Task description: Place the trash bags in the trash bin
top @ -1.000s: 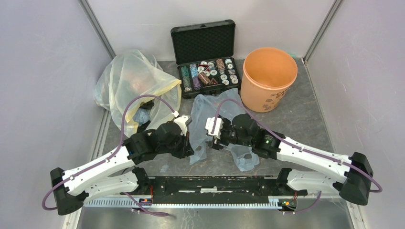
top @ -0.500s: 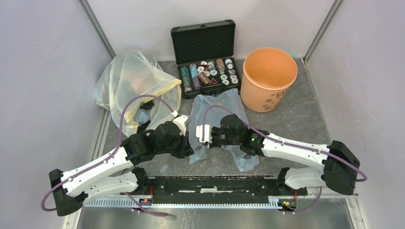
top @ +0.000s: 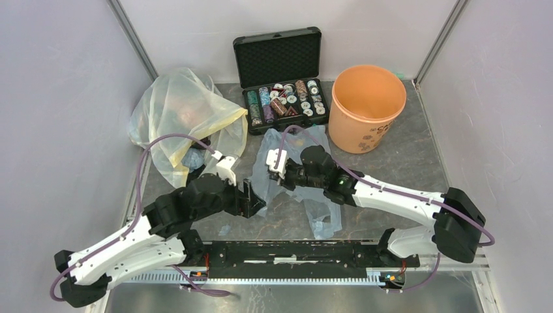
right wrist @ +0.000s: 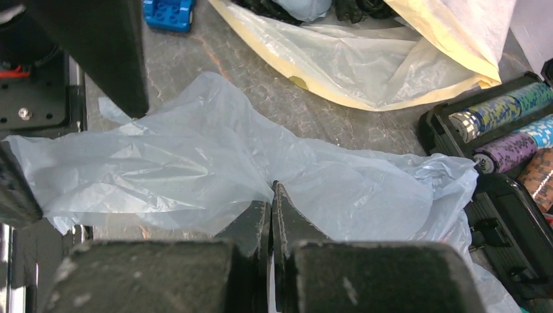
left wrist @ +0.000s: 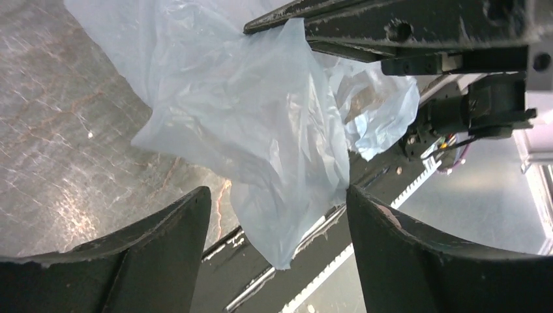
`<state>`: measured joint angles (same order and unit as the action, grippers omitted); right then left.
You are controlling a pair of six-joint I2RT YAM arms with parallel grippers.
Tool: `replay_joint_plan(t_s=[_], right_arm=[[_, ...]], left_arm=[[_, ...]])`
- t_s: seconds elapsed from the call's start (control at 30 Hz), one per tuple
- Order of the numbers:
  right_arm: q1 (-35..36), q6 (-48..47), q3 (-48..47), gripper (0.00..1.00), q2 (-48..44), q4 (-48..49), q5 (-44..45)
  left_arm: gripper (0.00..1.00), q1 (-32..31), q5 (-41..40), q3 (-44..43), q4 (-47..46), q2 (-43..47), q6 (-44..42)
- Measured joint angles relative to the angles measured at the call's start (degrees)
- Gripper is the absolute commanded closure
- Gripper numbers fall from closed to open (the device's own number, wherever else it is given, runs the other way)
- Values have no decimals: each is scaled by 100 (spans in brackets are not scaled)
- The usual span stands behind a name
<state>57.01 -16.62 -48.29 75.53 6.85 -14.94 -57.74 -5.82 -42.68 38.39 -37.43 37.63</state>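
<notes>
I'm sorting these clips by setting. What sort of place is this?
Probably a robot test cell, not a home: blank grey wall panels box in a table, two robot arms sit bolted to a base rail, and the orange bucket, pale blue bag and poker-chip case look like staged props.

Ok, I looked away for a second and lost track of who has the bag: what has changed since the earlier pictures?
The left hand opened, let go of the blue bag and drew back toward its own side. The right hand reached further left and shut on a fold of the bag. The bucket, the case and the yellow bag stayed where they were.
</notes>
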Motion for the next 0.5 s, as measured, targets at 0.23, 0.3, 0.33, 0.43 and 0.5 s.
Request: replay_joint_plan(t_s=[0.23,0.3,0.33,0.43,0.5], right_arm=[[-282,632,-232,100,232,192,-7],[-372,807,-245,100,256,227,-31],[-404,876,-258,100,267,232,-42],[-474,1021,-326,100,308,232,-63],[-498,1086,-356,100,310,232,-90]], left_arm=[[17,0,-448,643,-632,809,-13],[17,0,-446,949,-999,933,-20],[17,0,-435,1069,-1152,946,-24],[21,0,-396,1222,-1506,857,-101],[21,0,-352,1220,-1714,754,-168]])
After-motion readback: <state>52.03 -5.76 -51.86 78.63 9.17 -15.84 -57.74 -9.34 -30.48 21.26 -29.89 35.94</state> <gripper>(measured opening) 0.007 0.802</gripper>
